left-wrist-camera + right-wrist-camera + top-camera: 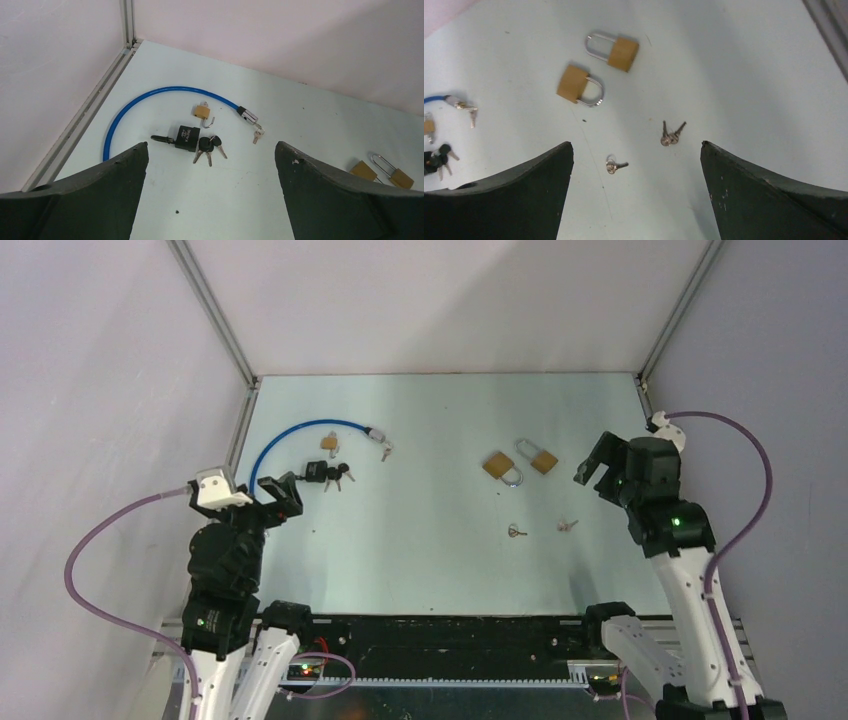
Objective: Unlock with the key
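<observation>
Top external view: both arms hang above the table (430, 570), clear of everything on it. The left gripper (283, 495) has its jaws spread wide and empty near the left edge. The right gripper (597, 465), equally wide and empty, is near the right edge.

Towards the far left corner lie a blue cable lock (300, 430), a small brass padlock (329, 442) with its shackle swung open, and a black padlock (316, 472) with a key bunch (340, 476) at its base. Whether one of those keys sits in the cylinder cannot be told.

In the right half two brass padlocks (573, 83) (623, 53) lie flat, just apart. Nearer the arms lie a single key (613, 165) and a key pair (671, 135).

The main risk is probably the pick-up: the loose keys lie flat on a smooth surface, so closing fingers may skid them away or pinch only the ring. Nothing shows which key fits which padlock, so a mismatch is likely. An unbraced padlock would likely slide or spin under an inserting key unless the other gripper holds it.
</observation>
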{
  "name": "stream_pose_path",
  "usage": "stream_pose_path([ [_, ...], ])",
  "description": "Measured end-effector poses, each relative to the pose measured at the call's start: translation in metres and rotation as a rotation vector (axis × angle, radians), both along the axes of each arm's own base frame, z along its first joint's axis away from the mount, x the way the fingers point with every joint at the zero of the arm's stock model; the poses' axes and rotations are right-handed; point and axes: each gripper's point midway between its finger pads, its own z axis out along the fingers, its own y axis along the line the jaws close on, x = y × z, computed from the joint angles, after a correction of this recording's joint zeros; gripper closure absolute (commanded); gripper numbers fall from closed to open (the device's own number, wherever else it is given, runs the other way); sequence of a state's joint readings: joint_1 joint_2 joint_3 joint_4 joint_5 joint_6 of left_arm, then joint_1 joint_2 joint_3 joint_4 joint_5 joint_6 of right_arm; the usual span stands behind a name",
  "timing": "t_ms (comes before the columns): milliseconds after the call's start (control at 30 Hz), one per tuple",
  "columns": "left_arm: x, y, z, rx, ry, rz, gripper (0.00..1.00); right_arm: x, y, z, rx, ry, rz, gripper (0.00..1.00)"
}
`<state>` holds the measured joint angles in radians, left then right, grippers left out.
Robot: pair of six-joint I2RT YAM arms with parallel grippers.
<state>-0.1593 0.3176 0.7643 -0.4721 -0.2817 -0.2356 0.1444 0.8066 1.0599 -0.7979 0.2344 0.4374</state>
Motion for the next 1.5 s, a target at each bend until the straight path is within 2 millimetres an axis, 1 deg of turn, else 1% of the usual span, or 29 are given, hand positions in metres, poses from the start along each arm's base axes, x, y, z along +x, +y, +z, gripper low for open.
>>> stream_pose_path([
  [67,0.000,-0.002,0.000,0.000,0.000,-0.007,0.00,0.004,-0.003,-0.014,0.018,0.063,-0.028,0.02],
  [167,0.001,-0.004,-0.002,0.001,0.003,-0.019,0.00,0.007,-0.011,-0.041,0.042,0.176,-0.077,0.09],
  [267,0.001,-0.005,-0.005,0.002,0.009,-0.025,0.00,0.006,-0.016,-0.078,0.070,0.313,-0.112,0.15],
  [400,0.001,-0.006,-0.004,0.001,0.006,-0.026,0.00,-0.003,-0.013,-0.125,0.097,0.470,-0.126,0.22],
  [500,0.001,-0.006,-0.004,0.001,0.005,-0.027,0.00,-0.009,-0.008,-0.147,0.104,0.543,-0.129,0.26],
  [533,0.001,-0.006,-0.004,0.001,0.004,-0.027,0.00,-0.009,-0.006,-0.154,0.104,0.565,-0.128,0.29],
  [600,0.001,-0.006,-0.003,0.001,0.002,-0.027,0.00,-0.006,-0.003,-0.165,0.100,0.592,-0.121,0.35],
  [667,0.001,-0.006,-0.003,0.001,0.003,-0.029,0.00,-0.001,0.002,-0.176,0.094,0.618,-0.113,0.39],
  [767,0.001,-0.007,-0.004,0.001,0.003,-0.031,0.00,0.007,0.007,-0.194,0.087,0.653,-0.103,0.43],
  [867,0.002,-0.007,-0.004,0.001,0.007,-0.032,0.00,0.013,0.009,-0.206,0.084,0.674,-0.102,0.45],
  [1067,0.004,-0.007,-0.007,0.004,0.020,-0.032,0.00,0.024,0.010,-0.224,0.085,0.692,-0.119,0.49],
  [1167,0.005,-0.007,-0.008,0.005,0.023,-0.032,0.00,0.028,0.010,-0.234,0.088,0.702,-0.124,0.54],
  [1267,0.005,-0.007,-0.008,0.005,0.024,-0.032,0.01,0.027,0.011,-0.242,0.091,0.712,-0.128,0.58],
  [1333,0.005,-0.008,-0.008,0.005,0.024,-0.032,0.01,0.024,0.010,-0.247,0.093,0.718,-0.134,0.63],
  [1367,0.005,-0.008,-0.008,0.005,0.023,-0.032,0.02,0.024,0.010,-0.248,0.092,0.720,-0.135,0.68],
  [1400,0.005,-0.008,-0.008,0.004,0.022,-0.033,0.02,0.024,0.010,-0.248,0.093,0.715,-0.137,0.75],
  [1433,0.006,-0.008,-0.007,0.004,0.020,-0.033,0.02,0.024,0.010,-0.248,0.092,0.714,-0.137,0.78],
  [1467,0.006,-0.008,-0.007,0.004,0.019,-0.033,0.02,0.024,0.010,-0.248,0.092,0.712,-0.139,0.86],
  [1500,0.006,-0.008,-0.007,0.004,0.019,-0.033,0.02,0.024,0.010,-0.248,0.093,0.708,-0.140,0.90],
])
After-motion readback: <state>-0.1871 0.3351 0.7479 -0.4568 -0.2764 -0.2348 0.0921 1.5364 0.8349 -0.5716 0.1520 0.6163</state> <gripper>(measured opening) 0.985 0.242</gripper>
